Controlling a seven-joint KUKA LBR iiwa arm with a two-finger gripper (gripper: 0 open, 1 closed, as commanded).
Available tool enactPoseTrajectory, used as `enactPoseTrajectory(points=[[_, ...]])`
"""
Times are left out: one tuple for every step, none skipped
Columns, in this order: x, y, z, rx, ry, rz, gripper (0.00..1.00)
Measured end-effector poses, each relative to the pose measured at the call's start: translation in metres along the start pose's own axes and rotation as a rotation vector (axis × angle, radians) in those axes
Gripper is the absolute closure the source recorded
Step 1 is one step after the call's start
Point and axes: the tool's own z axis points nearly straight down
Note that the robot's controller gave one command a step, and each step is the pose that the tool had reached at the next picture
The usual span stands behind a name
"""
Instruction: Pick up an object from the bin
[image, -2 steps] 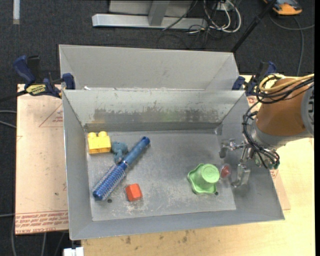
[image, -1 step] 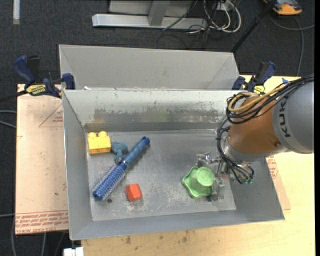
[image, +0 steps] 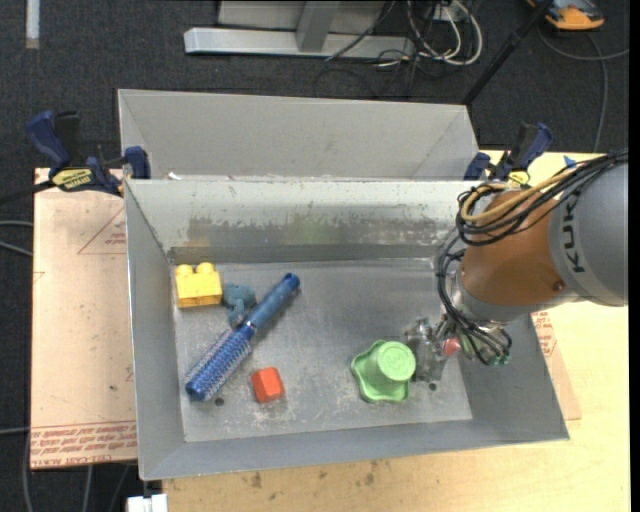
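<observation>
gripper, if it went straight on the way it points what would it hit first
Probably the bin floor just right of the green round toy, or that toy's right edge; depth is unclear.
</observation>
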Motion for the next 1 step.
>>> enactPoseTrajectory(points=[[0.0,0.0003,0.0003,0.0,0.0,0.0,0.0]])
